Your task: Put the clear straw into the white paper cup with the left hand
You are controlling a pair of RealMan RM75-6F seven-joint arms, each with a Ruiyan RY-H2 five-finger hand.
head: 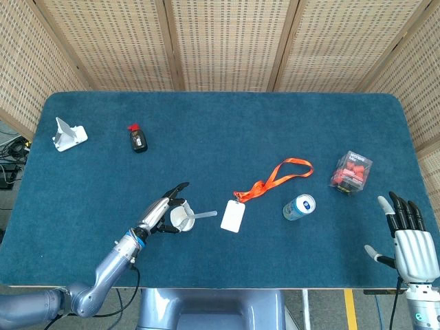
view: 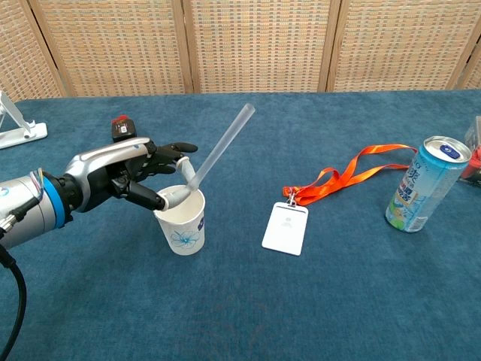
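lowering the clear straw (view: 218, 148) into the white paper cup (view: 181, 222): you are pinching its lower end with the left hand (view: 131, 175), fingertips right at the cup's near rim, other fingers stretching out past the cup's back side.

- straw: its bottom end is sitting just inside the cup mouth, the shaft leaning up and away from your left hand toward the far right. in the head view it is poking out past the rim on the side opposite your hand (head: 205, 215).
- cup: it is standing upright directly under your fingertips, touching or nearly touching them; which, cannot be told.
- right hand (head: 410, 242): it is holding nothing, fingers spread, well apart from all of this at the table edge.
- beyond the cup from your left hand: white badge (view: 286, 227) on an orange lanyard (view: 353, 171), then a drink can (view: 422, 183).

handling note: the cup is looking light and likely to tip. before letting go, you should be keeping the knuckles off the rim. part the pinch gently and lift straight up, so the leaning straw is settling against the far rim rather than levering the cup over.
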